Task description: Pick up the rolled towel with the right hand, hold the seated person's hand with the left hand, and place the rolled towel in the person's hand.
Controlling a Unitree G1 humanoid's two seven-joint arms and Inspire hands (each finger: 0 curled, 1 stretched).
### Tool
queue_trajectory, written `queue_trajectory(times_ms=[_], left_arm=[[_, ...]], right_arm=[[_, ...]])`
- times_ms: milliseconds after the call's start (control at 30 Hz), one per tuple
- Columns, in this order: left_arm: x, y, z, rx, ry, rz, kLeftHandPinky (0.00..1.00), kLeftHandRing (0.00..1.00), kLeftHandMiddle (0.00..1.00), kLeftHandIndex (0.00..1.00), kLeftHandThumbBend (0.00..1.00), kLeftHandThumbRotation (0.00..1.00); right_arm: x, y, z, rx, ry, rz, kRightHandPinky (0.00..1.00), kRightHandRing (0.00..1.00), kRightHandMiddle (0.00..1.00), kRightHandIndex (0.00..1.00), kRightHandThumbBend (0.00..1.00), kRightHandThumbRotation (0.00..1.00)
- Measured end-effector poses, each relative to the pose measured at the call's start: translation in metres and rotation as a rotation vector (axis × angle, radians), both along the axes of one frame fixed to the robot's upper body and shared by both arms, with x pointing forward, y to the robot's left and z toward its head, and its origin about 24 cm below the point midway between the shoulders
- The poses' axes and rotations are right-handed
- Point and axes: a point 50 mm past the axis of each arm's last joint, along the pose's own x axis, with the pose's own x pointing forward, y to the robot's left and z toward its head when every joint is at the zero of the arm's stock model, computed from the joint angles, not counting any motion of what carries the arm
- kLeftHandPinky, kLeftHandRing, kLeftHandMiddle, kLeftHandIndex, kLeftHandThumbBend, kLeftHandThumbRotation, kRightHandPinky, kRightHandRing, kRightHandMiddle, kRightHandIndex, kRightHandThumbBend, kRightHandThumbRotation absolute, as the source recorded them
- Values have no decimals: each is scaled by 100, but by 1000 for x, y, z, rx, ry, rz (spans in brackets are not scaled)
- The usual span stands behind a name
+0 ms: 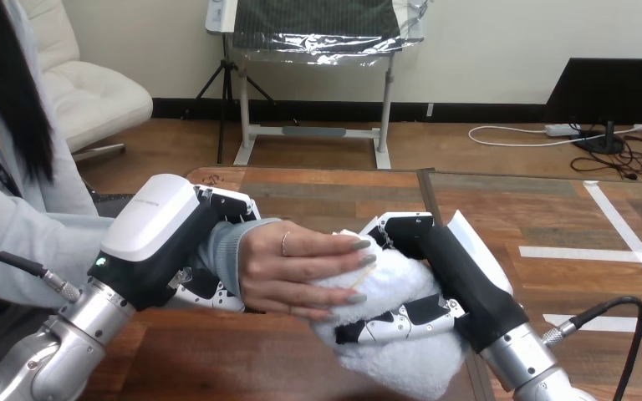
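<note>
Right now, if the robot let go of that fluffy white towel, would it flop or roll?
Probably soft and floppy: the towel bulges around the right hand curled into it. Likely light, being fluffy cloth. Rolling seems unlikely with the person's hand resting on top.

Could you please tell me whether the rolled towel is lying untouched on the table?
No, the right robot hand has its fingers curled round the rolled towel, and the person's hand rests on top of it.

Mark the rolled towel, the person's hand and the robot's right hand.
rolled towel (408, 361): head view, fluffy lower edge.
person's hand (288, 269): head view, back of the hand.
right hand (450, 269): head view, black side.
</note>
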Motion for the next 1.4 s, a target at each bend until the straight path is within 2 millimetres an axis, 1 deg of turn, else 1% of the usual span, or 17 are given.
queue_trajectory(times_ms=[67,100,167,367,400,567,667,700,833,1000,1400], left_arm=[[0,0,0,0,1,0,37,39,44,47,100,17],[0,0,0,0,2,-1,40,43,47,50,100,19],[0,0,0,1,5,-2,42,45,49,52,100,20],[0,0,-1,7,12,-6,55,57,60,62,100,24],[0,-1,-1,7,13,-7,60,60,63,65,100,26],[-1,-2,-2,12,22,-17,68,66,69,73,100,30],[-1,-4,-3,15,26,-25,72,71,73,77,100,32],[-1,-5,-3,15,28,-28,74,74,76,81,100,35],[-2,-9,-4,24,36,-44,78,79,80,85,100,38],[-2,-13,-4,31,41,-63,82,85,87,90,100,42],[-5,-16,-6,62,67,-77,90,95,98,98,100,49]], right_arm=[[1,0,0,-6,5,-3,46,52,57,59,93,18],[1,0,0,-10,8,-4,50,56,61,63,95,22],[2,0,1,-20,15,-6,53,59,63,65,96,25],[4,-2,2,-63,38,5,64,71,74,76,99,39],[4,-3,3,-74,43,9,67,74,77,80,100,45],[6,-4,5,-135,61,25,72,81,82,86,100,53],[6,-4,6,-161,70,31,77,86,85,89,100,57],[6,-5,6,-170,74,31,80,89,87,92,100,60],[7,-6,6,-193,98,35,86,95,90,96,100,64],[8,-5,5,-212,132,43,91,99,95,99,100,69],[9,-4,0,-253,193,69,95,100,100,100,100,76]])
